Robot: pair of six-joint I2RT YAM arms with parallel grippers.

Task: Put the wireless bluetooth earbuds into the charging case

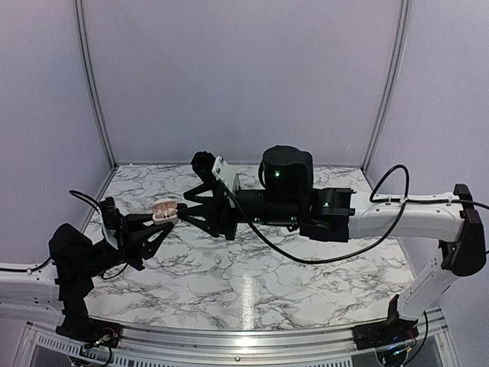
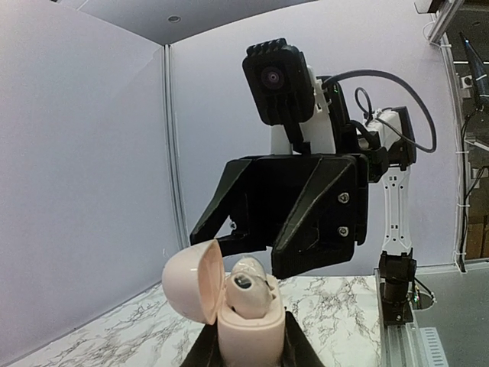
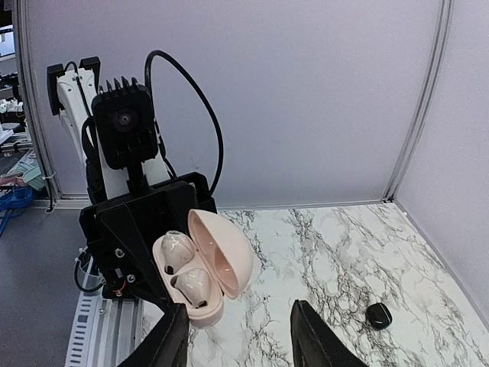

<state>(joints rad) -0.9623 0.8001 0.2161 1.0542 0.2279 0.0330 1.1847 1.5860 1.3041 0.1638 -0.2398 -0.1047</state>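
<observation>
My left gripper (image 1: 171,217) is shut on the charging case (image 1: 163,209), a cream-white pebble held above the table with its lid swung open. Two pale cream earbuds (image 3: 177,251) sit side by side in the case (image 3: 205,312). In the left wrist view the case (image 2: 248,332) stands upright between my own fingers (image 2: 302,353), with one earbud (image 2: 248,284) showing above the rim. My right gripper (image 3: 241,345) is open and holds nothing. It hovers just right of the case in the top view and close above it in the left wrist view, where its fingers (image 2: 313,222) show.
A small black rounded object (image 3: 378,315) lies on the marble tabletop (image 3: 328,252) left of the middle, toward the back. Grey panel walls close in the table on three sides. The right arm (image 1: 336,210) stretches across the middle of the table.
</observation>
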